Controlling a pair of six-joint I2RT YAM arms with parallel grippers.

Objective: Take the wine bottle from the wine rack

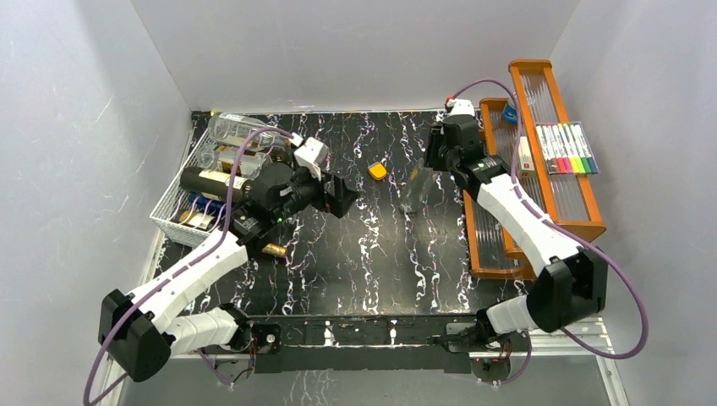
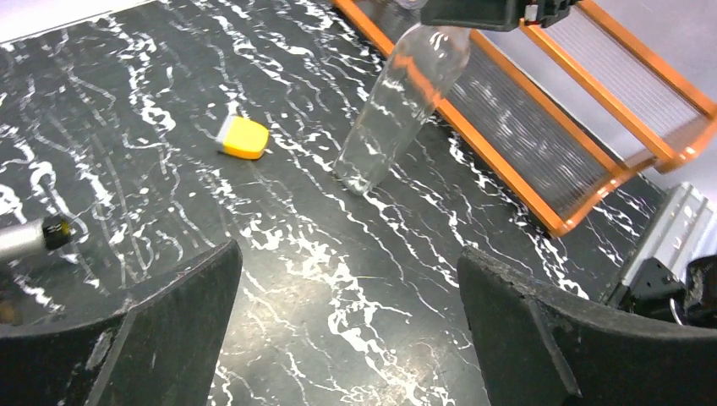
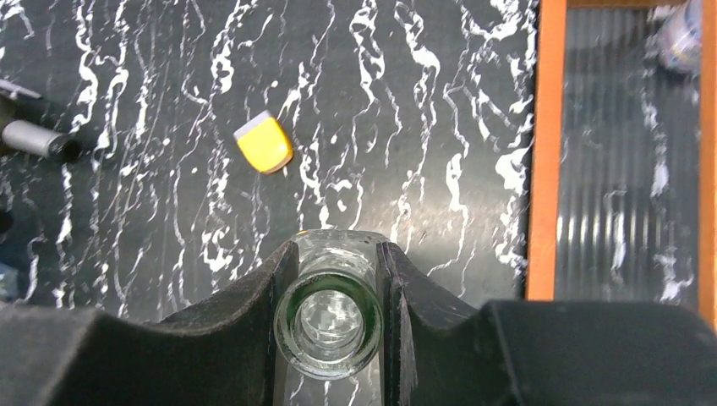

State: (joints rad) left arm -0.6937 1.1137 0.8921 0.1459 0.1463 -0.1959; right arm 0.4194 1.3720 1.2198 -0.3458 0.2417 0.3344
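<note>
The white wire wine rack stands at the far left and holds a dark bottle and a clear one. A clear glass wine bottle is out on the black marbled table, leaning, with its base down near the orange shelf. My right gripper is shut on its neck; the open mouth shows between the fingers. My left gripper hangs open over the table's middle, right of the rack, with nothing between its fingers.
An orange tiered shelf with coloured markers lines the right side. A small yellow block lies mid-table. A gold-capped bottle neck shows under the left arm. A grey cylinder with a black tip lies at left.
</note>
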